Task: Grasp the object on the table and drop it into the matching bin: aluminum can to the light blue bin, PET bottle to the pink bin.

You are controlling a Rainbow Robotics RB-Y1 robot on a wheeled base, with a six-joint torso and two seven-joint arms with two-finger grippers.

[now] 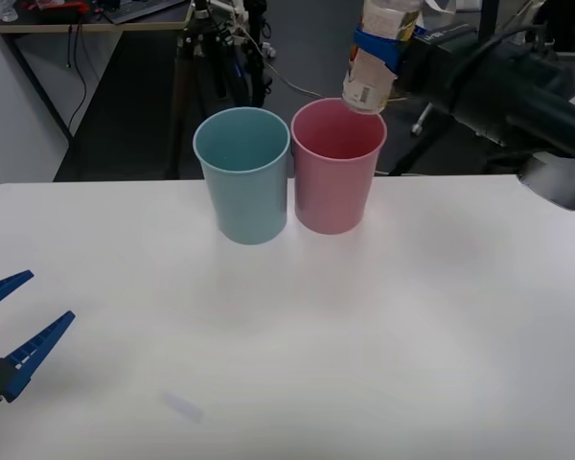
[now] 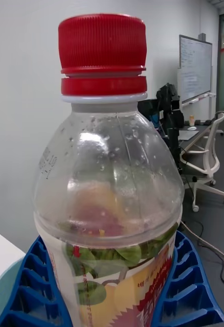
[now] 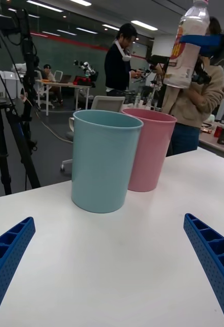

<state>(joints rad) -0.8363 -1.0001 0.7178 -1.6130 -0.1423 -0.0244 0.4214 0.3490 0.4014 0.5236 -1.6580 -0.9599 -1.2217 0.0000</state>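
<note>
While gripped: red-capped clear PET bottle (image 2: 107,194)

- PET bottle (image 1: 376,57): you see a clear body, red cap, printed label, droplets inside. It's off the worktop, clamped between the right tool's (image 1: 383,48) blue ribbed fingers (image 2: 186,286), tilted a little, base hanging above the pink bin's far rim.
- Pink bin (image 1: 337,165): tall, round, tapering, upright on the white worktop (image 1: 364,326) near its far edge.
- Light blue bin (image 1: 242,174): same shape, upright, just beside the pink one on your left; rims look touching.
</note>
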